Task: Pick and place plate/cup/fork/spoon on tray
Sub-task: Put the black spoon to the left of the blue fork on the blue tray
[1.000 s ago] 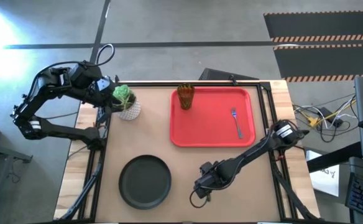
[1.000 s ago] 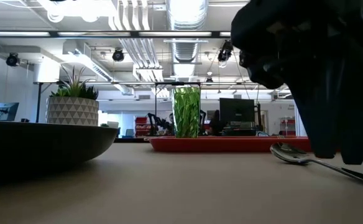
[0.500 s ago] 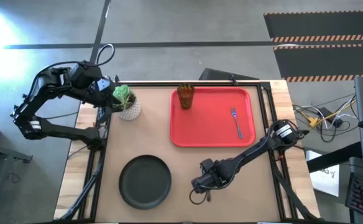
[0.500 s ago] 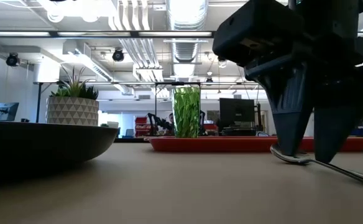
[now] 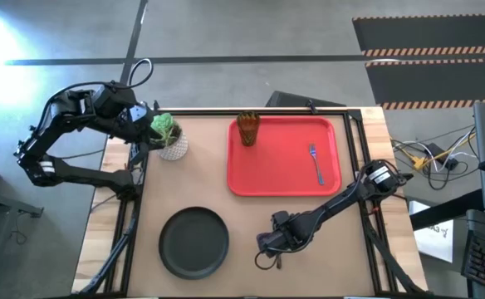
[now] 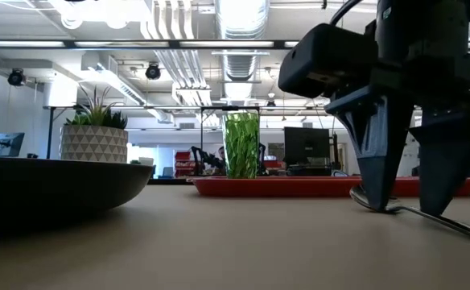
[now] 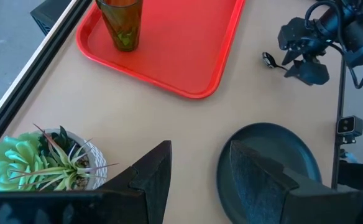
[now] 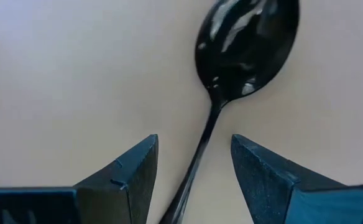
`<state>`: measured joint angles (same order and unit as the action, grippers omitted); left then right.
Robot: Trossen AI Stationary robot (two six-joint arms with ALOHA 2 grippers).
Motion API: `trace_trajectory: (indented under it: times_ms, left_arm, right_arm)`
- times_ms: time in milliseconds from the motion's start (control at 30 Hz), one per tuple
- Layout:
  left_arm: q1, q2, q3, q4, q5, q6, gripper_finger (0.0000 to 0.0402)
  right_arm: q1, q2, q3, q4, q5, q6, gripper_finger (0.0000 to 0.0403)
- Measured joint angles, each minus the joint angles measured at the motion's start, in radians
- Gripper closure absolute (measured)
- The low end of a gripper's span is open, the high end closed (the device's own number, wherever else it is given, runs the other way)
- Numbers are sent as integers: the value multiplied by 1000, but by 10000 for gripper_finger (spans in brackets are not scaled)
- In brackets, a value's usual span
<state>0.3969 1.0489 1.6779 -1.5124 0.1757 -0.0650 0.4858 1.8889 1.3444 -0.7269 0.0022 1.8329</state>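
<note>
The silver spoon (image 8: 247,46) lies flat on the table near its front edge, right of the dark plate (image 5: 193,242). My right gripper (image 8: 194,162) is open and points down over the spoon. One finger stands on each side of the handle (image 8: 200,149), just behind the bowl, and neither touches it. In the low view its fingertips (image 6: 380,201) reach down to the tabletop beside the spoon (image 6: 372,198). The red tray (image 5: 284,187) holds the green cup (image 5: 247,129) in its far left corner and the blue-handled fork (image 5: 315,164) on its right side. My left gripper (image 7: 194,180) is open and empty at the table's far left.
A white pot with a green plant (image 5: 168,137) stands at the far left, next to my left gripper. Bare tabletop lies between the plate and the tray (image 5: 251,212). The right arm (image 5: 342,199) slants across the table's right front corner.
My right gripper has come down onto the spoon, and its fingertips now reach the tabletop. Its fingers stand as wide apart as a second ago, one on each side of the handle. The spoon has stayed where it was.
</note>
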Motion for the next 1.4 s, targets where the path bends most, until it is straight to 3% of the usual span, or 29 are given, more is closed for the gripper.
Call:
trace_trajectory:
  times_ms: [433, 833, 1233, 1400]
  left_arm:
    - [0, 0, 0, 0, 0, 3, 255]
    - [0, -9, 0, 0, 0, 3, 255]
    - [0, -18, 0, -1, 0, -5, 255]
    - [0, -16, 0, -1, 0, -6, 255]
  right_arm:
    - [-2, -2, -17, 5, 0, 89, 227]
    - [2, -5, -51, 0, -4, 45, 387]
    - [2, -10, -30, -16, 12, -48, 394]
    - [-14, -78, 70, -156, 170, -128, 394]
